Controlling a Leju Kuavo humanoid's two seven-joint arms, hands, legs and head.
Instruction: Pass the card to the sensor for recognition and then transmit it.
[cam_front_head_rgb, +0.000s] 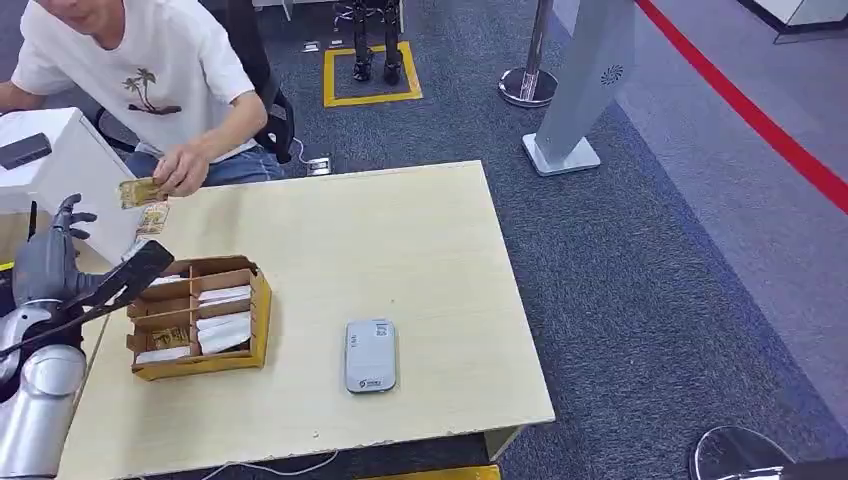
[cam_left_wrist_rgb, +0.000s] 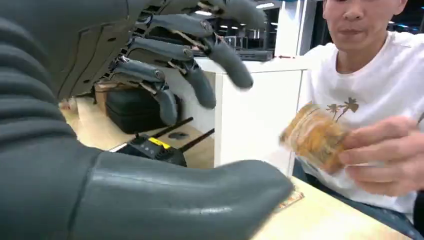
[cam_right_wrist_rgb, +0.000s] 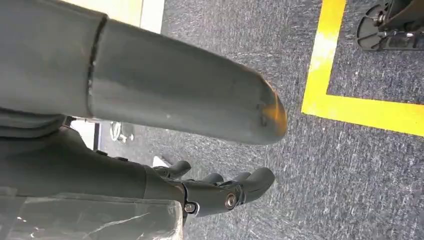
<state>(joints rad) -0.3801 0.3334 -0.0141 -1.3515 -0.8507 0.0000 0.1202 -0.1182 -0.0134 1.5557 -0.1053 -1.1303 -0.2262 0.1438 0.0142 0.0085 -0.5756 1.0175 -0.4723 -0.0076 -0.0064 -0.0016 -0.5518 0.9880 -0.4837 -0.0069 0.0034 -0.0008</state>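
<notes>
A person in a white T-shirt (cam_front_head_rgb: 150, 70) sits at the table's far left corner and holds a yellowish card (cam_front_head_rgb: 138, 191) (cam_left_wrist_rgb: 315, 135) between the fingers. A second card (cam_front_head_rgb: 152, 218) lies flat on the table just below it. My left hand (cam_front_head_rgb: 55, 260) (cam_left_wrist_rgb: 60, 150) is raised beside the table's left edge, a little short of the held card, its fingers (cam_left_wrist_rgb: 200, 85) spread and holding nothing. The grey-white sensor (cam_front_head_rgb: 370, 355) lies flat near the table's front edge. My right hand (cam_right_wrist_rgb: 150, 100) hangs over the carpet with nothing in it, fingers loosely bent.
A cardboard box (cam_front_head_rgb: 262, 300) with compartments of cards stands left of the sensor. A white cabinet (cam_front_head_rgb: 70, 170) (cam_left_wrist_rgb: 255, 115) stands left of the table. A black device with antennas (cam_left_wrist_rgb: 152, 149) lies on a lower surface. Yellow floor marking (cam_right_wrist_rgb: 350, 110) and posts lie beyond.
</notes>
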